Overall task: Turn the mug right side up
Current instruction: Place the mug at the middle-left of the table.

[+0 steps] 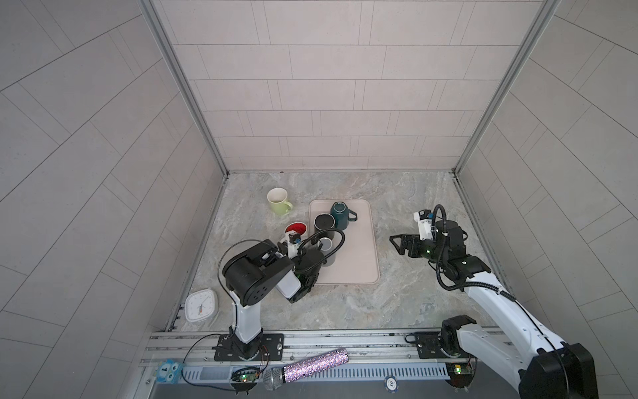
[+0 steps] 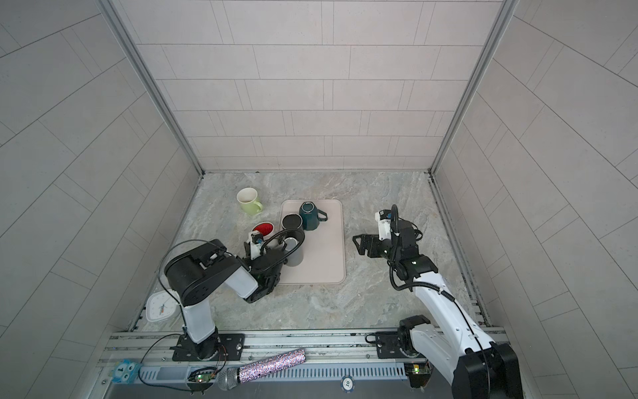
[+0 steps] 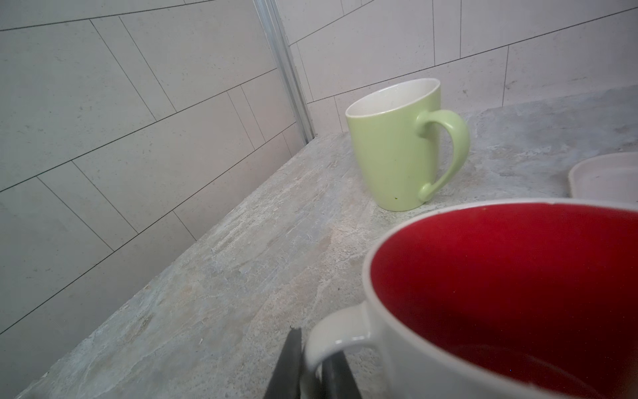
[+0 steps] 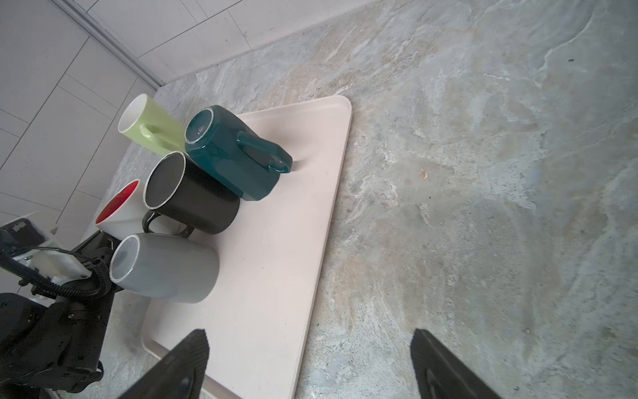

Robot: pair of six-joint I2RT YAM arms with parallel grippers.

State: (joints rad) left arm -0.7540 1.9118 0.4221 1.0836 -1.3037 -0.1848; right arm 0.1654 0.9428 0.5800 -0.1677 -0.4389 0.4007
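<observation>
A white mug (image 1: 296,228) with a red inside stands mouth up on the stone counter, just left of the tray; it also shows in a top view (image 2: 263,228) and in the right wrist view (image 4: 119,210). In the left wrist view the mug (image 3: 500,293) fills the near corner. My left gripper (image 3: 312,345) is shut on its white handle (image 3: 331,331), one dark finger (image 3: 293,349) on each side. In both top views the wrist camera hides those jaws. My right gripper (image 1: 395,243) hangs open and empty over the counter right of the tray, as the right wrist view (image 4: 310,345) also shows.
A pale pink tray (image 1: 359,255) carries a teal mug (image 1: 340,214), a black mug (image 1: 324,224) and a grey mug (image 1: 326,248), all seemingly base up. A green mug (image 1: 278,201) stands upright behind the white one. A white clock (image 1: 201,304) lies front left, a glittery microphone (image 1: 307,368) on the rail.
</observation>
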